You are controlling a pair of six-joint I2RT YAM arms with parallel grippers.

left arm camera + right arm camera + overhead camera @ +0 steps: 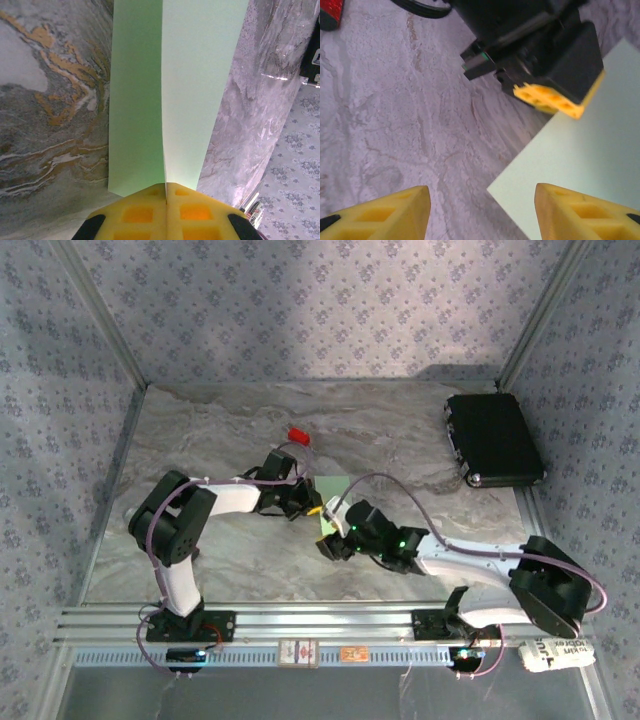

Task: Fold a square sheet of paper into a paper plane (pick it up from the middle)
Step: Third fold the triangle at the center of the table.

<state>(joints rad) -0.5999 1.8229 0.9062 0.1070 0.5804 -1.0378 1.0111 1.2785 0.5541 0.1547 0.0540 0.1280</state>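
Observation:
The square sheet of paper (185, 75) is pale green and bent along a centre crease. My left gripper (166, 186) is shut on its near edge at that crease. From above, the paper (333, 488) lies mid-table between both grippers, the left gripper (308, 505) on its left side. My right gripper (333, 540) is just in front of it. In the right wrist view the right gripper (481, 190) is open over the marble. A corner of the paper (590, 155) reaches beside the right fingertip (570, 210). The left gripper's yellow fingers (550, 100) pinch the left edge. The paper plane is still a creased sheet.
A small red block (297, 436) lies on the marble table (200, 440) behind the left gripper, and shows again as the red block (330, 10) at the top left. A black case (493, 438) sits at the back right. Patterned walls close in three sides.

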